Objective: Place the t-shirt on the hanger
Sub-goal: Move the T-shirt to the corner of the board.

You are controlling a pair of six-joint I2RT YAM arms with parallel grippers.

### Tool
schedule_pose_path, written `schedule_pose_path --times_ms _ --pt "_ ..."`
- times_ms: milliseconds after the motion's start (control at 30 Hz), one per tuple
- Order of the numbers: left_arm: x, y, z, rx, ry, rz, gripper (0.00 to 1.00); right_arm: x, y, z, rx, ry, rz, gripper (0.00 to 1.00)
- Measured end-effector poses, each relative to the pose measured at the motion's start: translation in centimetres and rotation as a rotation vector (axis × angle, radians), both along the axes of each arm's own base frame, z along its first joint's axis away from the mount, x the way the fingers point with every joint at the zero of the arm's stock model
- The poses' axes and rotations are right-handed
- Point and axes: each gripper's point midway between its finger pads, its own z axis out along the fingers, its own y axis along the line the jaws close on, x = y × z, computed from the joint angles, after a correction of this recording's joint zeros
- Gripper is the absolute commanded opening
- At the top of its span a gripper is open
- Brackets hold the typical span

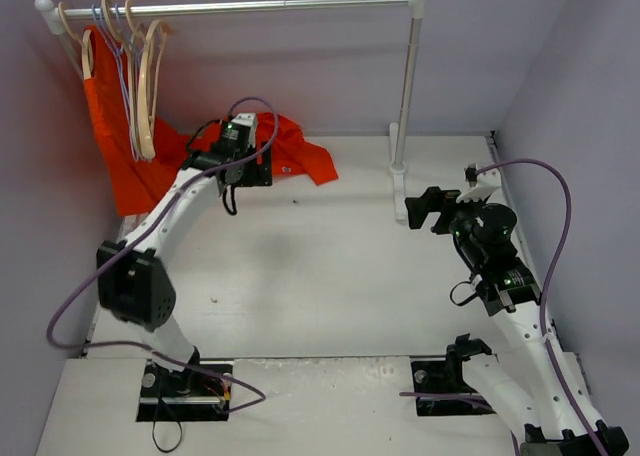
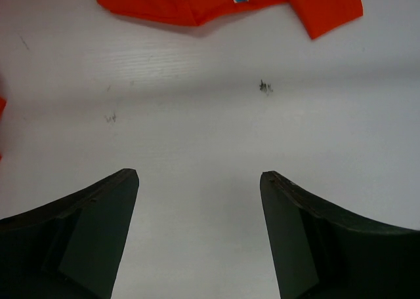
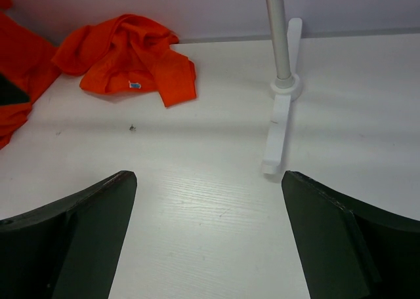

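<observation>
The orange-red t-shirt (image 1: 300, 154) lies crumpled on the white table at the back, near the wall. It also shows at the top of the left wrist view (image 2: 197, 0) and at the upper left of the right wrist view (image 3: 131, 50). The pale cream hanger (image 1: 153, 76) hangs at the left end of the rack rail. My left gripper (image 1: 255, 173) is open and empty, well above the table just in front of the t-shirt (image 2: 199, 181). My right gripper (image 1: 428, 211) is open and empty at the right, near the rack's foot (image 3: 209, 181).
A second orange-red garment (image 1: 115, 161) hangs at the far left, also seen in the right wrist view (image 3: 20, 63). Thin lilac wire hangers (image 1: 122, 66) hang beside the cream ones. The rack's right post (image 1: 405, 86) and white foot (image 3: 279, 122) stand at the back right.
</observation>
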Motion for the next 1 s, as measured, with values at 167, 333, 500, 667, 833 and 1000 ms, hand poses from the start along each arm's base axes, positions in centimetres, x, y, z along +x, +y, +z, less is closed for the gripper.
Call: schedule_pose_path --times_ms 167,333,500,667,833,1000 --pt "7.1 -1.7 -4.7 0.034 0.048 0.049 0.75 -0.4 0.8 0.5 0.007 -0.013 0.052 1.00" --pt "12.4 -2.3 -10.7 0.098 0.095 0.090 0.75 -0.7 1.6 0.7 0.008 -0.017 0.100 1.00" --pt "14.9 -0.8 -15.9 0.159 0.130 0.141 0.70 -1.1 2.3 0.8 0.011 -0.019 0.147 1.00" --pt "16.7 0.9 -17.1 0.164 0.095 0.179 0.50 -1.5 2.7 1.1 0.017 -0.029 0.178 1.00" --pt "18.4 1.2 -16.5 0.144 0.024 0.165 0.21 -1.9 3.1 1.4 0.021 -0.038 0.198 1.00" --pt "19.1 0.6 -17.7 0.156 0.009 0.117 0.00 -2.0 3.2 1.5 0.022 -0.043 0.207 1.00"
